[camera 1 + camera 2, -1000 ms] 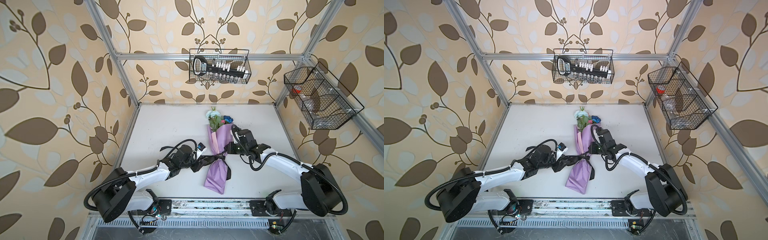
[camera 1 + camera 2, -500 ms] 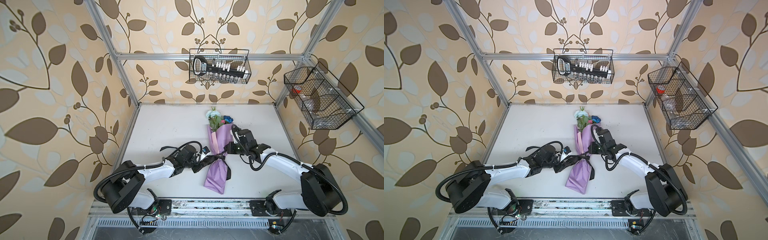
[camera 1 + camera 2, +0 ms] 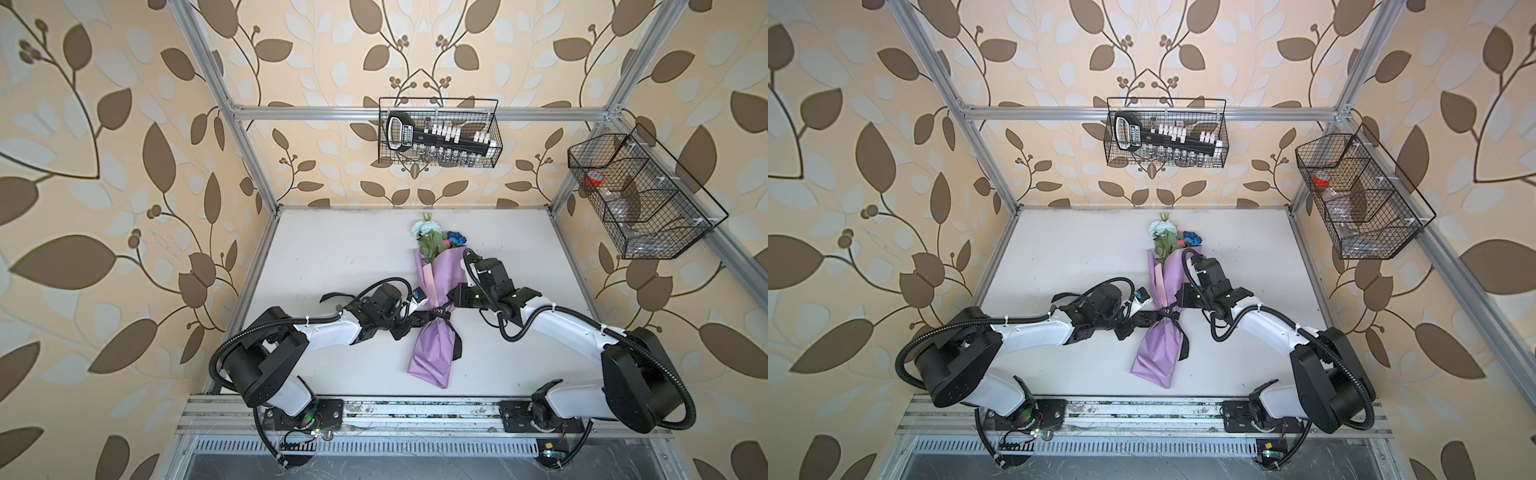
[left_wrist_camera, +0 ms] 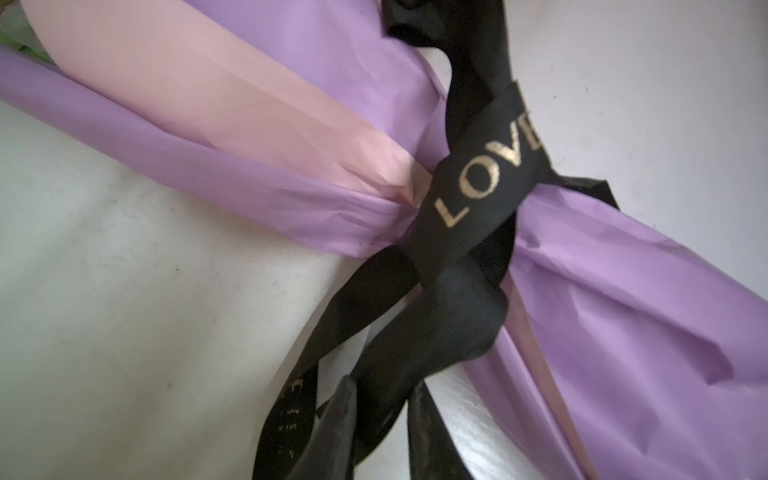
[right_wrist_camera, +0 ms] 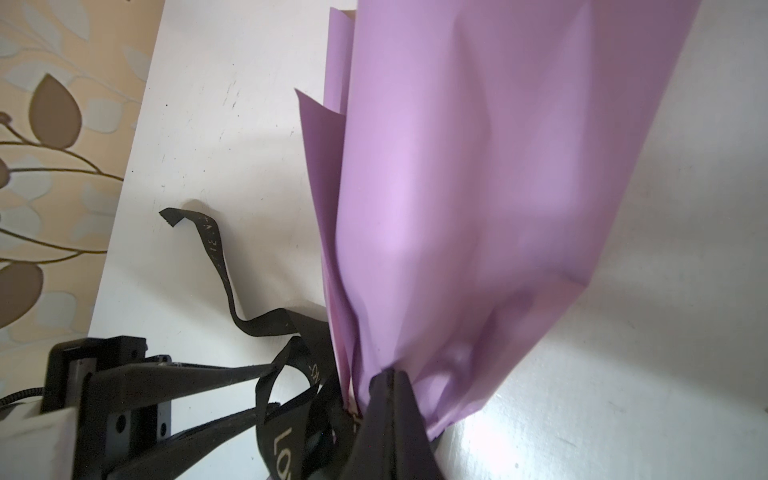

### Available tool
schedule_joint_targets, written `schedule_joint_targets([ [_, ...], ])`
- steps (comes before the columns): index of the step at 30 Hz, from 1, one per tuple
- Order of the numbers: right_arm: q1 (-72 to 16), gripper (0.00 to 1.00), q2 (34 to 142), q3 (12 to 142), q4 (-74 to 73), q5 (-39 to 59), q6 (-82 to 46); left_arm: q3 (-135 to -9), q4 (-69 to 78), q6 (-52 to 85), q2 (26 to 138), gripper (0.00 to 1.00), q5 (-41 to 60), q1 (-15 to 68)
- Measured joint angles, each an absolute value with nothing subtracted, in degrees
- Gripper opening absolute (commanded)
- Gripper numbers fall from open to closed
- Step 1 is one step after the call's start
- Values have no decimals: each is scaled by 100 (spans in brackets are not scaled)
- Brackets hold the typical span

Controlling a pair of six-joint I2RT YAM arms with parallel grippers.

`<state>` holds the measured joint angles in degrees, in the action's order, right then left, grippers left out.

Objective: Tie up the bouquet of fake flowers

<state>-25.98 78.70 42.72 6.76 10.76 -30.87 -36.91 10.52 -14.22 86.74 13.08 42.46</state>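
The bouquet of fake flowers [image 3: 432, 336] [image 3: 1163, 345] lies on the white table, blooms toward the back wall, wrapped in lilac and pink paper [image 4: 249, 124] [image 5: 478, 166]. A black ribbon [image 3: 439, 311] [image 4: 486, 174] lettered LOVE circles its waist. My left gripper [image 3: 409, 322] [image 3: 1129, 322] [image 4: 382, 384] sits just left of the waist. Its jaws are narrow but still apart, with a bunched ribbon strand between them. My right gripper [image 3: 452, 301] [image 3: 1179, 301] [image 5: 388, 376] is at the right of the waist, pressed shut on the ribbon against the paper.
A loose ribbon tail [image 5: 216, 253] [image 3: 332, 296] trails on the table [image 3: 332, 249] beside my left wrist. Another tail [image 3: 457, 345] hangs along the wrap's right side. A wire basket [image 3: 438, 139] hangs on the back wall and one more [image 3: 640, 199] on the right frame.
My left arm has slid right toward the bouquet's waist and its jaws have narrowed round a ribbon strand. The right arm and the bouquet have stayed put.
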Motion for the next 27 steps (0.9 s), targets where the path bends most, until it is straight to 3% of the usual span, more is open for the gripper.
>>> schedule_joint_targets([
  [2,-2585,0,7865,4272,670,1079,-3089,-3691,1050,-1350,8674,37,1310,4246],
  [16,-2569,0,7839,4272,633,1162,-3092,-3168,1127,-113,8479,51,718,4246],
  [27,-2569,0,7839,4272,620,1190,-3109,-3024,1964,790,8737,48,692,4300],
])
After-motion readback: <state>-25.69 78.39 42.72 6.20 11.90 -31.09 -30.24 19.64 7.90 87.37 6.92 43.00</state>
